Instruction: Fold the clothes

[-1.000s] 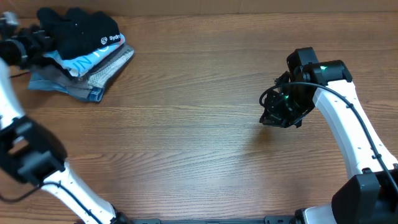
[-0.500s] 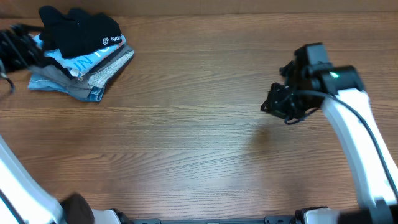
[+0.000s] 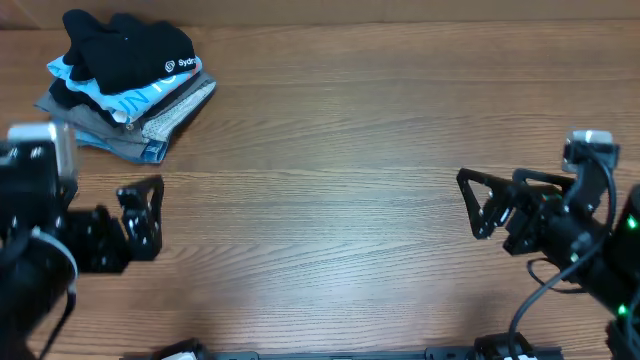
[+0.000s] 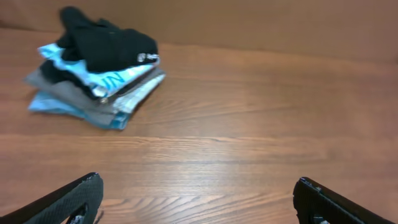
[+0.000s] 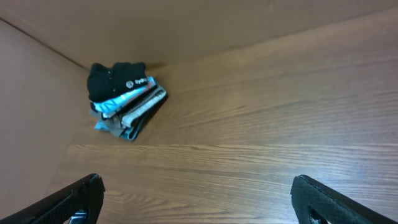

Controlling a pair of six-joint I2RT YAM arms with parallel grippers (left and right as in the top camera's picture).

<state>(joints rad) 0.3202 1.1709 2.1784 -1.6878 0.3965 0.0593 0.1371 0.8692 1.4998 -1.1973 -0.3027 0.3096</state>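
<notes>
While both arms are raised high at the near side, the bench (image 3: 330, 150) runs as one broad span of bare wood grain between the left jaws and the right jaws, which are well apart. Far ahead of both, the bench ends at a plain brown back wall. In the right wrist view a second wall meets it at a corner, off to the left of the right jaws.

The only load on the bench is one pile close to that back edge, ahead of the left jaws and to their left, and far ahead and left of the right jaws. On top lies the black T-shirt (image 3: 130, 50), bunched and uneven, with a small white logo on its right end. Under it a light-blue shirt (image 3: 140, 98) sticks out, then a grey garment (image 3: 178, 108), then a denim-blue garment (image 3: 120, 148) at the bottom, whose corner reaches nearest to the left jaws. The pile's edges are staggered, not squared.

The left jaws stand wide open. In the left wrist view their fingers (image 4: 78, 198) show only at the two lower corners, with wood grain between them. They hold nothing and are apart from the pile. The right jaws are spread just as wide, their fingers (image 5: 74, 198) at the lower corners of the right wrist view. They hold nothing too, and touch no garment. Neither pair rests on the wood.
</notes>
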